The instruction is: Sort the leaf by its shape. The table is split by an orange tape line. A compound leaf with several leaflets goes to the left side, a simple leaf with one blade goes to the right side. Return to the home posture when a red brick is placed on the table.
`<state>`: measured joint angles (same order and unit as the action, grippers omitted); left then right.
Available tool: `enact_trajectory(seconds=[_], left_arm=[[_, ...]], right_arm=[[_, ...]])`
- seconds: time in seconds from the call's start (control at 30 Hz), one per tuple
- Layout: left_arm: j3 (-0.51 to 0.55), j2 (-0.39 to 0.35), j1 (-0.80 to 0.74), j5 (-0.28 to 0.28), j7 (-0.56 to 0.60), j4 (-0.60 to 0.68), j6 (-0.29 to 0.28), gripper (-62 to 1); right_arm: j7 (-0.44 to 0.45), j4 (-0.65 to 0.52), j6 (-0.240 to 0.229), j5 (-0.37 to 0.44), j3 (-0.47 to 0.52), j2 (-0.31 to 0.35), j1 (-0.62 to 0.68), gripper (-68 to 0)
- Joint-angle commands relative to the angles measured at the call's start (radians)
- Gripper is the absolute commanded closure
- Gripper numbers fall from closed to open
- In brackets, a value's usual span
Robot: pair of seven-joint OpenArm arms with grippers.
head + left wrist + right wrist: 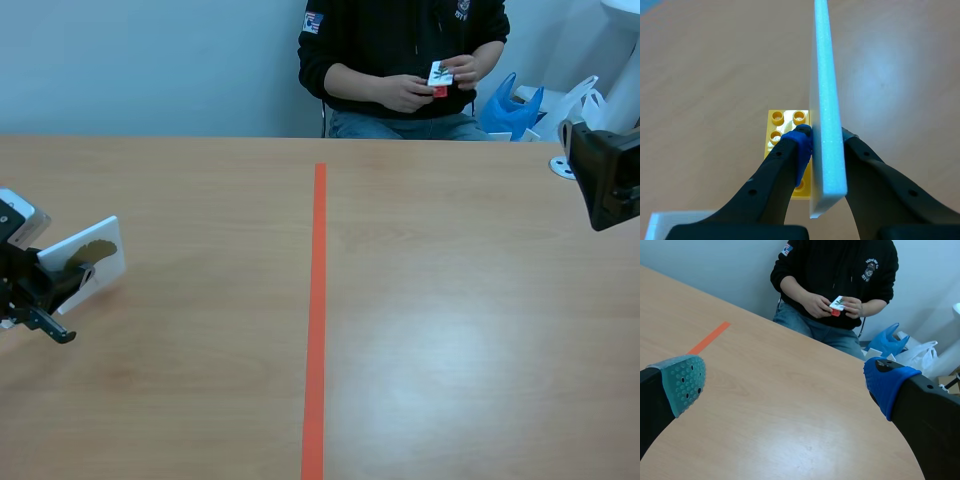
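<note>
Scene view, leaf card: the white leaf card (88, 262) is tilted at the left side of the table (450, 330), well apart from the orange tape line (318, 320). Its print is one dark blotch, too small to call simple or compound.
Scene view, left end effector: the left end effector (72, 278) is clenched on the card's lower part.
Scene view, right arm: the right arm (605, 180) hangs raised at the far right.
Scene view, person: a person (400, 40) across the table holds a small card (439, 73) with a red bit beneath it, in the hands, not on the table.
Left wrist view, grasp: the leaf card is edge-on, pinched between both fingers, a blue pad (801, 150) pressed to one face. A yellow brick (782, 125) sits at its foot. Whether it rests on the table cannot be told.
Right wrist view, right end effector: the right end effector (785, 382) is released, its fingers wide apart over bare table.
Progress: the card is grasped on the left side, not yet let go. If the leaf is compound, only the set-down is left; if simple, it must cross the tape. No red brick is on the table, so going home is not yet due.
</note>
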<state>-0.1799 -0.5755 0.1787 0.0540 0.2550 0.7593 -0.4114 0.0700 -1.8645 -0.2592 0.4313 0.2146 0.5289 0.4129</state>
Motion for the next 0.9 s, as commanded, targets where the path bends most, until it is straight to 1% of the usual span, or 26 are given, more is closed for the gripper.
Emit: enact_trajectory(seconds=[0.0, 0.07, 0.17, 0.2, 0.27, 0.37, 0.4, 0.47, 0.57, 0.63, 0.7, 0.8, 0.87], left_arm=[[0.02, -0.013, 0.004, 0.01, 0.012, 0.017, 0.012, -6.4], [0.023, -0.016, -0.004, 0.01, 0.013, 0.017, 0.026, -6.4], [0.024, -0.018, -0.01, 0.014, 0.014, 0.017, 0.029, -6.7], [0.024, -0.018, -0.013, 0.014, 0.016, 0.017, 0.029, -8.0], [0.024, -0.018, -0.015, 0.015, 0.016, 0.017, 0.032, -14.5], [0.024, -0.018, -0.016, 0.018, 0.017, 0.017, 0.032, -27.0], [0.024, -0.018, -0.017, 0.018, 0.016, 0.017, 0.032, -29.6], [0.024, -0.018, -0.019, 0.018, 0.017, 0.017, 0.032, -31.9], [0.024, -0.018, -0.021, 0.03, 0.024, 0.017, 0.032, -32.5], [0.024, -0.018, -0.024, 0.047, 0.026, 0.017, 0.035, -37.3], [0.024, -0.018, -0.027, 0.06, 0.031, 0.017, 0.04, -44.2], [0.024, -0.018, -0.03, 0.06, 0.036, 0.017, 0.052, -53.6], [0.024, -0.018, -0.032, 0.06, 0.039, 0.017, 0.059, -58.1]], right_arm=[[0.019, -0.024, 0.004, 0.003, 0.01, 0.014, -0.017, -67.9], [0.019, -0.024, 0.004, 0.003, 0.01, 0.014, -0.017, -67.9], [0.019, -0.024, 0.004, 0.003, 0.01, 0.014, -0.017, -67.9], [0.019, -0.024, 0.004, 0.003, 0.01, 0.014, -0.017, -67.9], [0.019, -0.024, 0.004, 0.003, 0.01, 0.014, -0.017, -67.9], [0.019, -0.024, 0.004, 0.003, 0.01, 0.014, -0.017, -67.9], [0.019, -0.024, 0.004, 0.003, 0.01, 0.014, -0.017, -67.9], [0.019, -0.024, 0.004, 0.003, 0.01, 0.014, -0.017, -67.9], [0.019, -0.024, 0.004, 0.003, 0.01, 0.014, -0.017, -67.9], [0.019, -0.024, 0.004, 0.003, 0.01, 0.014, -0.017, -67.9], [0.019, -0.024, 0.004, 0.003, 0.01, 0.014, -0.017, -67.9], [0.019, -0.024, 0.004, 0.003, 0.01, 0.014, -0.017, -67.9], [0.019, -0.024, 0.004, 0.003, 0.01, 0.014, -0.017, -67.9]])
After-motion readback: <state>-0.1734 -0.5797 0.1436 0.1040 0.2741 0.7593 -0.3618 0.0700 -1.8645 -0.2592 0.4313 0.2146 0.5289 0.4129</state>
